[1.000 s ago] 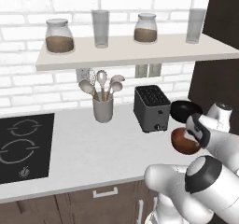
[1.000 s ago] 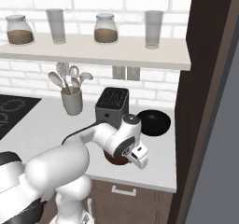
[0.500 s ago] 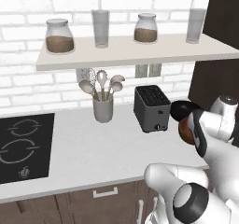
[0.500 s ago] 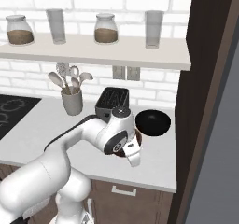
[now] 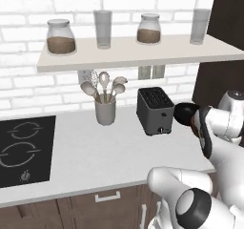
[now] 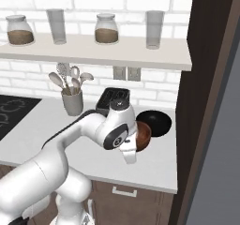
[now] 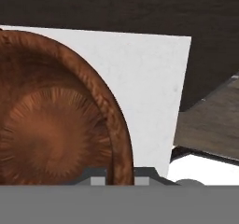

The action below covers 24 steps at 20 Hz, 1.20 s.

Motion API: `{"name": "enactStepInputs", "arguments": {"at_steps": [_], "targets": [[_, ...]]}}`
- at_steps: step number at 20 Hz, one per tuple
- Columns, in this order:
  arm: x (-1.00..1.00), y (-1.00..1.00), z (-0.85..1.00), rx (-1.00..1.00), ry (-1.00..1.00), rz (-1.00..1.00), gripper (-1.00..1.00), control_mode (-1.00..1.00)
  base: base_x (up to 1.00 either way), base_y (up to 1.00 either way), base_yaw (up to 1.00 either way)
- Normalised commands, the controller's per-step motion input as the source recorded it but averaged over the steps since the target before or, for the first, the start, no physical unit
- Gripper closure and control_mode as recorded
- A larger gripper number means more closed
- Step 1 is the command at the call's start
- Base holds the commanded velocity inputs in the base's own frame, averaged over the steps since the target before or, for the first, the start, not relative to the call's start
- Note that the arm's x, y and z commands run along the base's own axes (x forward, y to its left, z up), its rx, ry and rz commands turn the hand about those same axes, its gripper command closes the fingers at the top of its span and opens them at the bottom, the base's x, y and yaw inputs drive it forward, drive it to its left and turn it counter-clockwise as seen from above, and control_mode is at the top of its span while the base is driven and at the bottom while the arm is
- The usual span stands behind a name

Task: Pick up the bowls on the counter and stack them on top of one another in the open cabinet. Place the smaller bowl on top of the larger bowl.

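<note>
Landmark = toaster, on the counter under the shelf. Brown bowl is right of toaster and nearer the counter's front edge, lifted and held so its hollow faces up; in hand view its rim runs down betw. the gripper tips, w/ the inside of the bowl to one side and pale counter to the other. Jaws pressed in tight, pinching the brown bowl's rim. Black bowl sits on counter right of toaster, just behind the brown one; the two overlap in right base view, can't tell if touching. In left base view the black bowl shows just right of toaster, arm partly in front of it. Utensil pot w/ spoons stands left of toaster; cooktop further left, well apart. On shelf above toaster: jar and glass; more to the left a 2nd glass and 2nd jar. Dark cabinet panel right of toaster, past both bowls.
</note>
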Motion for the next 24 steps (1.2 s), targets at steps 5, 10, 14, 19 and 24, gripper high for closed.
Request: {"name": "enactStepInputs", "arguments": {"at_steps": [5,10,14,19,24], "targets": [[-0.02,-0.23,0.34,0.06,-0.04,-0.15,1.0,-1.0,0.0,0.0,0.0],[0.03,-0.08,0.28,0.01,-0.05,-0.09,1.0,-1.0,0.0,0.0,0.0],[0.21,0.0,0.05,0.05,-0.1,0.0,1.0,-1.0,0.0,0.0,0.0],[0.48,0.0,-0.03,0.07,-0.13,0.0,1.0,-1.0,0.0,0.0,0.0],[0.8,0.0,-0.01,0.0,-0.01,0.0,1.0,-1.0,0.0,0.0,0.0]]}}
